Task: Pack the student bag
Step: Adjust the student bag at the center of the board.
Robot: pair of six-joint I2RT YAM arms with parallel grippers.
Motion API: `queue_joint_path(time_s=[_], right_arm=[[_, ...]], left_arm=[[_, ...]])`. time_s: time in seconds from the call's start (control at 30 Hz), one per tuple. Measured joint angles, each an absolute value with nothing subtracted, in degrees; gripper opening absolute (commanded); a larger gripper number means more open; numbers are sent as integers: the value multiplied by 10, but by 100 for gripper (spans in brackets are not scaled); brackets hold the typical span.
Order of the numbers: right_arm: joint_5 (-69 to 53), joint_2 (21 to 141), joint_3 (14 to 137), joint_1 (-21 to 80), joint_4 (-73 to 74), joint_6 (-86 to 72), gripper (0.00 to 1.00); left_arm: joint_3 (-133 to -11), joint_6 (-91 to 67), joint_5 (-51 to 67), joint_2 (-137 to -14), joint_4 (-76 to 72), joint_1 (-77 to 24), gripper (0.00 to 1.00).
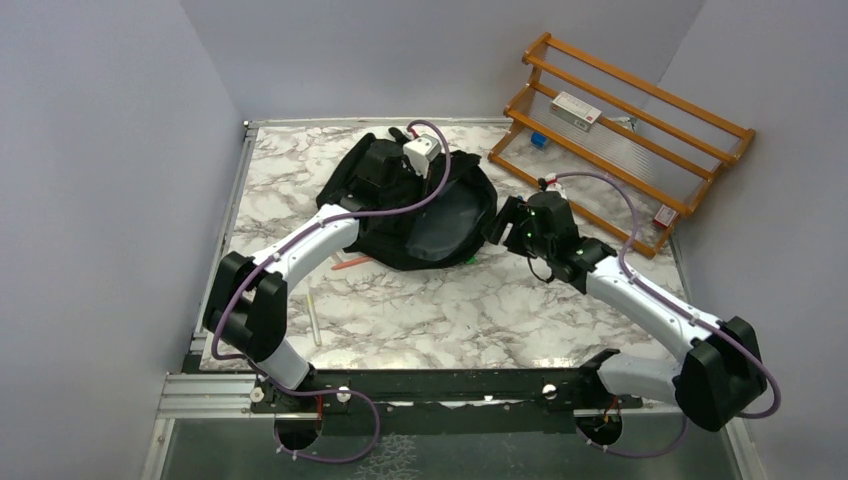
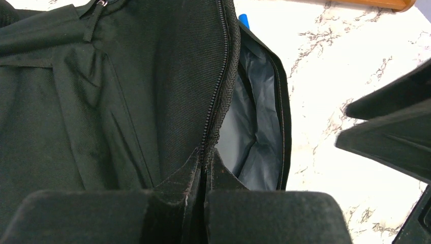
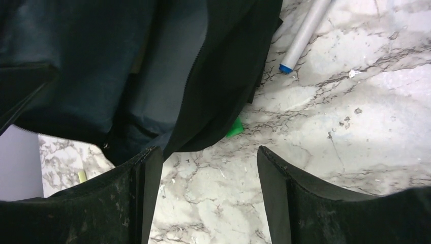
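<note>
Far across the tabletop (image 1: 450, 310), the student bag (image 1: 420, 215) is held open by the left hand (image 2: 205, 173), clamped on its zipper edge; the right hand (image 3: 207, 152) is spread, empty; a marker (image 3: 307, 30) is not yet packed.

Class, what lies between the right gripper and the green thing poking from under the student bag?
Only bare marble table, between right gripper and the green thing under the student bag; right wrist view.

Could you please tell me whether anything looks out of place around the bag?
Yes: a small green item pokes out from under the student bag's edge, and a white marker lies loose on the table beside it. Both are outside the open bag rather than packed.
</note>
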State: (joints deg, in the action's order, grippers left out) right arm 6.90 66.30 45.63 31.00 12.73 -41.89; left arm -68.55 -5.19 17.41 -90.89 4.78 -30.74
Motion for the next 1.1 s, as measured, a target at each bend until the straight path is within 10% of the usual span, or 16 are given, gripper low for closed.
queue_joint_path(time_s=[0.53,1.1], right_arm=[[52,852,521,307,41,-474,63],[36,839,497,306,22,-460,5]], left_arm=[[-671,-48,189,-909,43,-320,0],[-657,-48,204,-909,28,-330,0]])
